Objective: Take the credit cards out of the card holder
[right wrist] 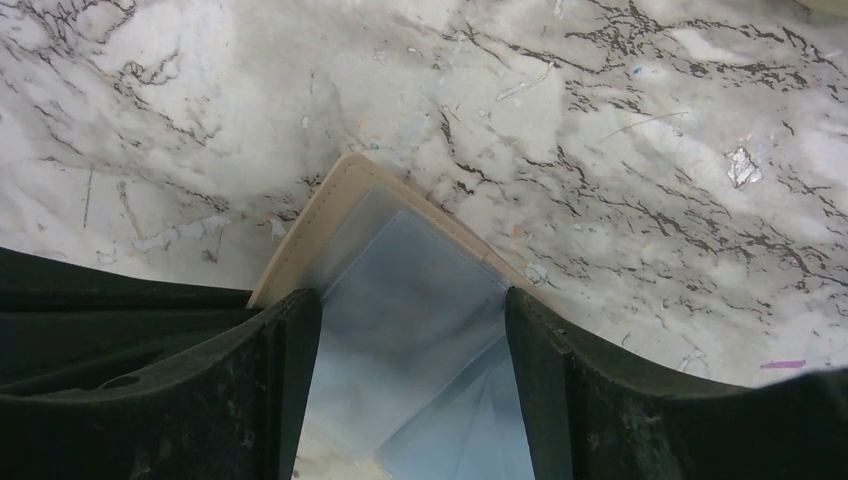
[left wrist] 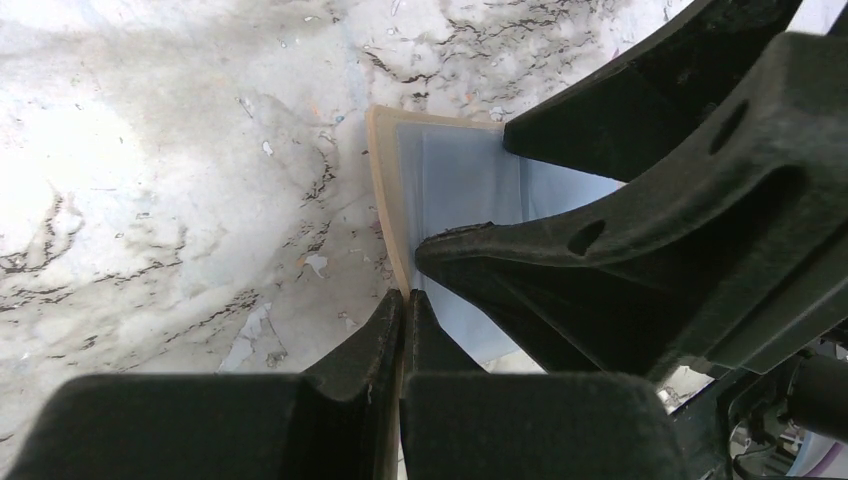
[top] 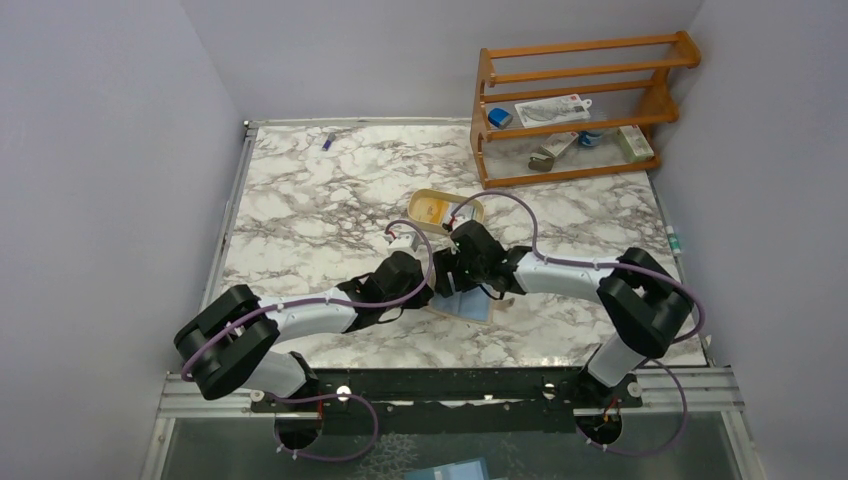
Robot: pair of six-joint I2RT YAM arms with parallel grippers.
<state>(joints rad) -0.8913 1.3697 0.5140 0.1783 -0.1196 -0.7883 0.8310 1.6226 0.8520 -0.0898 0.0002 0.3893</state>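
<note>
The left gripper (left wrist: 403,300) is squeezed shut on the wallet (left wrist: 450,180). Its two fingers are pinching the tan edge with no gap showing between them. The wallet is lying open on the marble table (top: 300,220), in the middle, right in front of the two arms, with its pale blue inside facing up.

The right gripper (right wrist: 410,300) is standing open, about three-quarters of the way. Its two black fingers (right wrist: 285,390) are sitting on both sides of the blue inside part, and nothing is pinched between them. From the left wrist camera the tips of those fingers look like they are touching the blue lining. The blue part is looking shiny and see-through, like a clear pocket. I cannot tell if a card is sitting inside it.

Behind the grippers a tan oval tray (top: 445,191) is resting on the table, well apart from the wallet. A yellow-orange card (top: 430,209) is lying in it, and a bluish-white card (top: 466,212) is lying beside that one.

A wooden rack (top: 575,100) is standing at the far right corner with small packs on its shelves. Some of them are showing labels — but the writing is too tiny to read. No words are showing on the wallet or the cards.
</note>
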